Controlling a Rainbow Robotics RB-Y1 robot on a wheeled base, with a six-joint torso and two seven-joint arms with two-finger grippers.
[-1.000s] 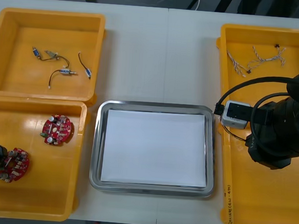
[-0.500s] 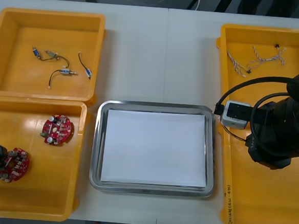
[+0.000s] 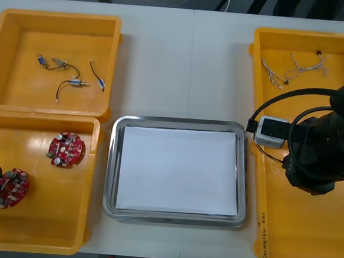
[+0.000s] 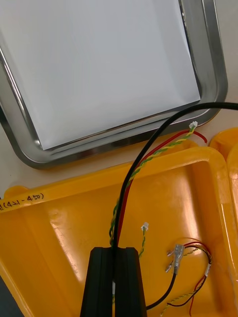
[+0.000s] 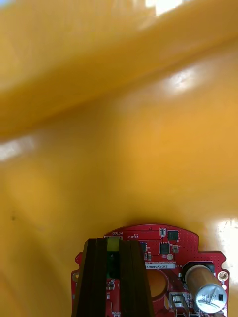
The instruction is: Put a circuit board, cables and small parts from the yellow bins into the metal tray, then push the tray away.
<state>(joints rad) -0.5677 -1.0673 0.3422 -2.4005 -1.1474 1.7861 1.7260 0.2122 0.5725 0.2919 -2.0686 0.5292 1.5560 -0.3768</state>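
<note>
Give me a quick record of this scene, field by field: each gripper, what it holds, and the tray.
left gripper: shut on the edge of a red circuit board, over the near left yellow bin
right gripper: shut on a red and yellow cable, over the near right yellow bin
second circuit board: lying in the near left yellow bin
metal tray: white inside, nothing placed yet
</note>
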